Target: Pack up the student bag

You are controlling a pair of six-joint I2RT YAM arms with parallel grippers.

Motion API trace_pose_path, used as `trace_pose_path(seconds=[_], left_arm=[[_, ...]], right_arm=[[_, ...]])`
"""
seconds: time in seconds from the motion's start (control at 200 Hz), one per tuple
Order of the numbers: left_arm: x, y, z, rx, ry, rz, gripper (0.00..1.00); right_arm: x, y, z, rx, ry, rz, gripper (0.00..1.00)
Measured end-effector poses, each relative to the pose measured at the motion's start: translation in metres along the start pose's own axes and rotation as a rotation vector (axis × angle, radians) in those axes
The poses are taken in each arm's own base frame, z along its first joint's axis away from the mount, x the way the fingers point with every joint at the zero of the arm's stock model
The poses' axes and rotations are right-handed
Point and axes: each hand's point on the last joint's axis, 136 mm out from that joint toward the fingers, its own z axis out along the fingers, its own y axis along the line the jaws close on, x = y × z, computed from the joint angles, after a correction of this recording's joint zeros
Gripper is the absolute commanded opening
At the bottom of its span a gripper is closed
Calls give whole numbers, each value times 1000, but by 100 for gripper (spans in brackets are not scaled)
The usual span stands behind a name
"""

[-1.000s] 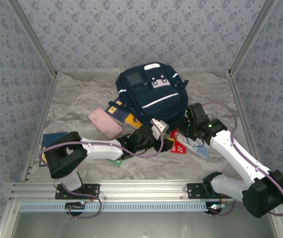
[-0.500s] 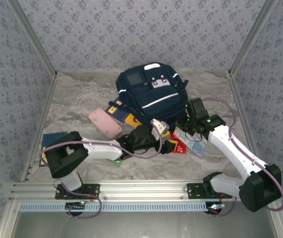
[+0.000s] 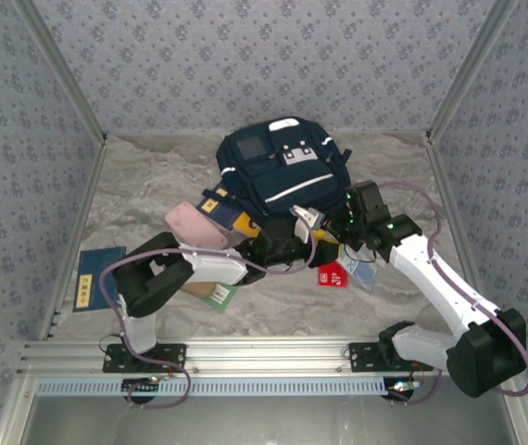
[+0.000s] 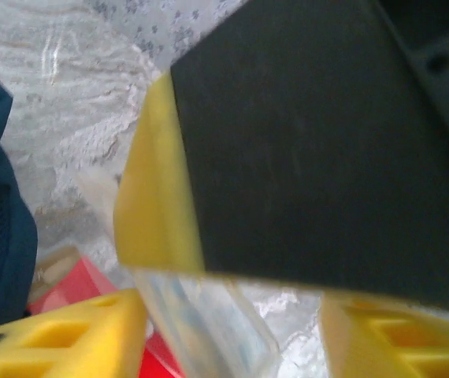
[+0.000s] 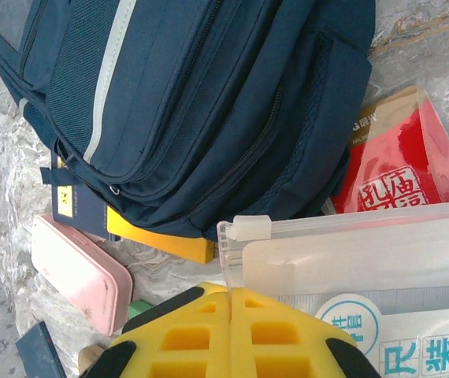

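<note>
Softness is governing how the student bag [image 3: 282, 174] will handle. It is lying flat on the marbled table [image 3: 148, 185], front up, and it is looking like limp padded navy cloth, likely to sag and fold rather than hold a mouth open, light for its bulk and not fragile. A zip pull or a stitched pocket seam is probably offering a firmer hold than the broad loose panels crossed by the white stripe [image 5: 108, 75]. Just beside the bag's near edge, the right gripper [image 5: 229, 315] is showing its ribbed yellow fingers pressed together at the corner of a clear, glossy zip pouch [image 5: 350, 260]; whether they are pinching it I cannot tell. The left gripper [image 4: 232, 346] is hovering beside the same edge with its fingers spread wide, a blurred dark slab with a yellow edge [image 4: 311, 150] looming close. A glossy red packet [image 5: 402, 169] is lying against the bag, a navy-and-yellow book [image 5: 157, 232] is sticking out from under it, and a smooth, rounded pink pencil case [image 5: 79, 268] is sitting nearby.
</note>
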Motion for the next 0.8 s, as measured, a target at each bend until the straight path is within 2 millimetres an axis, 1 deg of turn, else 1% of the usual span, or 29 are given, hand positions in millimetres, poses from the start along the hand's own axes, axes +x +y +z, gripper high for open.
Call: trace_pose_path(seconds=[0.16,0.255,0.29,0.325,0.395,0.42,0.5,0.6,0.695,0.749,0.799], left_arm=[[-2,3,6,46,-15,-82,17],[-7,3,6,64,-29,-111,7],[-9,3,5,68,-32,-125,4],[-10,3,5,71,-37,-133,2],[-15,0,5,82,-53,-136,1],[-15,0,4,88,-52,-138,1],[-16,-4,3,97,-51,-136,0],[-25,-12,-1,111,-63,-130,0],[-41,-22,-12,122,-84,-116,0],[-53,-29,-21,124,-100,-106,0],[-65,-34,-31,122,-112,-95,0]], right_arm=[[-4,4,-4,-9,-11,7,0],[-7,6,-7,-12,-25,12,0],[-8,7,-9,-18,-29,12,2],[-8,9,-11,-23,-33,12,9],[-11,12,-16,-35,-47,17,34],[-12,14,-18,-43,-52,15,42],[-17,23,-27,-76,-73,19,58],[-24,30,-41,-109,-113,-1,70],[-33,37,-60,-145,-171,-39,75],[-39,38,-72,-162,-214,-63,77],[-45,38,-84,-173,-259,-87,86]])
